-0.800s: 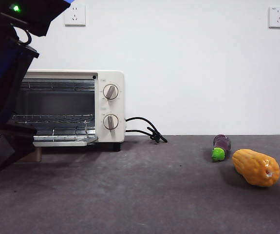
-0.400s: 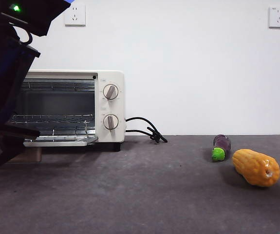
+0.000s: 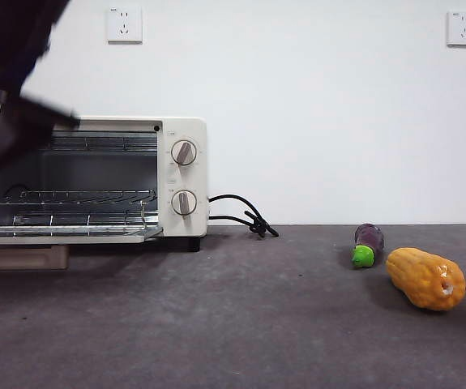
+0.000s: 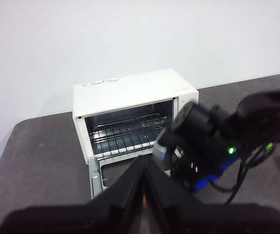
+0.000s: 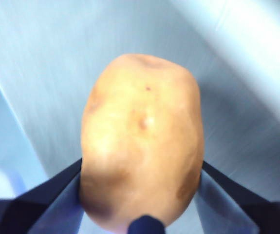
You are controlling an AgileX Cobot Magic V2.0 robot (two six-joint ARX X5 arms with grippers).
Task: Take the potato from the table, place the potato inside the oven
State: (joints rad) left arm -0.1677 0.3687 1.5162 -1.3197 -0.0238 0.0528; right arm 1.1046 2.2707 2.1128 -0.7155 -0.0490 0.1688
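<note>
Potato (image 5: 142, 151) is pinched in right gripper (image 5: 140, 185), apparently upper left near open oven (image 3: 95, 178); insertion remains. Left gripper (image 4: 144, 195) fingers pressed together.

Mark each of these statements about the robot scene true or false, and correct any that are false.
1. The right tool is shut on the potato. True.
2. The oven door is closed. False: the door hangs open, showing the wire racks inside.
3. The eggplant lies beside the corn cob on the table. True.
4. The potato rests on the oven rack. False: it is gripped between the right tool's jaws, and no rack shows under it.
5. The left tool holds the corn cob. False: its jaws are shut with nothing between them, and the corn cob lies on the table.
</note>
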